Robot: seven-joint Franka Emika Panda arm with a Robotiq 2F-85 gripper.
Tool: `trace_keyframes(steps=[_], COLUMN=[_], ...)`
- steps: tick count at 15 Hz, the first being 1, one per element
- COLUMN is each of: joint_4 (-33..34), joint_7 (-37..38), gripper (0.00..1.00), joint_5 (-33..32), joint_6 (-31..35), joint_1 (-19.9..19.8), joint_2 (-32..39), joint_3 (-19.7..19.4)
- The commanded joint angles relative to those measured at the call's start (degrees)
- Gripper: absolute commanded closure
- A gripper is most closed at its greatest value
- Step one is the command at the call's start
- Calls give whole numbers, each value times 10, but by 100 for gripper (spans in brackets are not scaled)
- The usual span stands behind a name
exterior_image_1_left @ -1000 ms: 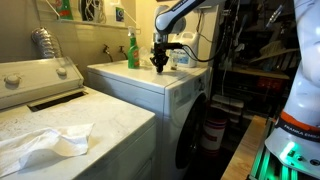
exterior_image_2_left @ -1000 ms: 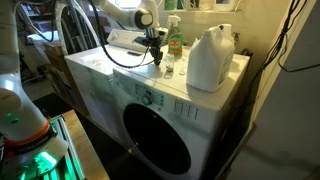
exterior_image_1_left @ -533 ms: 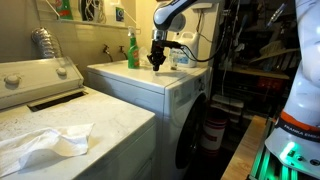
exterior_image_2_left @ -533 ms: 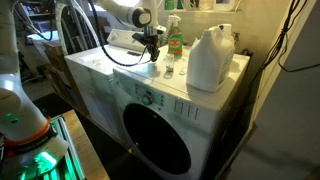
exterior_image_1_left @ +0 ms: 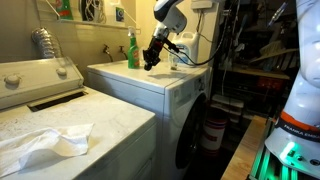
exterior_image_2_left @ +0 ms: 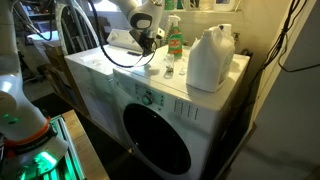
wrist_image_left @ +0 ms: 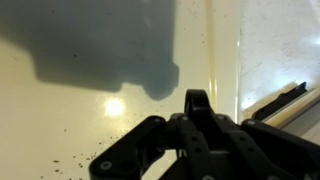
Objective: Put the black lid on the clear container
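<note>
Since a second ago, the gripper point(exterior_image_1_left: 150, 62) has been raised a little and tilted, and it is still held in the air above the white surface. Nothing else is seen to have shifted.

The front-loading washer is shown in both exterior views, with its round door point(exterior_image_2_left: 155, 135) set in the front. Beside it, in an exterior view, a second white machine point(exterior_image_1_left: 60, 118) is seen, and a rumpled white cloth point(exterior_image_1_left: 45, 142) is laid on its top.

The white container point(exterior_image_2_left: 210, 60) is stood upright on the washer top, toward the corner by the wall and well apart from the gripper. The green spray bottle point(exterior_image_2_left: 175, 42) is placed upright at the back, between the gripper and the container. The slim pale bottle point(exterior_image_2_left: 168, 69) is set just in front of the spray bottle.

In the wrist view the gripper point(wrist_image_left: 195, 100) is seen only as a dark shape over the speckled washer top, where its shadow is cast. The fingers are nearly shut.
</note>
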Motion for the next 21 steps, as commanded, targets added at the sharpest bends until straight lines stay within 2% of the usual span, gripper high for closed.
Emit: trace_keyframes(steps=[1,2,5,10,11,13,16,19,21], joint_4=[-16,-18,-26,-32,-34,-35,-39,-42,-42], joint_7=[-59,-60,-45,-28,-23,-12,19,64,102], gripper=[98,98,62,43,47,47,41,31,12], joint_5=[66,67,41,3,-8,-30,-80,-145,-198], joint_6=[-32,-31,-19,-9,-3,6,27,50,44], joint_1=[-28,-27,-16,-3,-1,4,16,30,42], joint_2=[1,1,1,0,0,-3,-9,-15,-16], joint_3=[4,-1,-11,-14,-15,-16,-21,-31,-39])
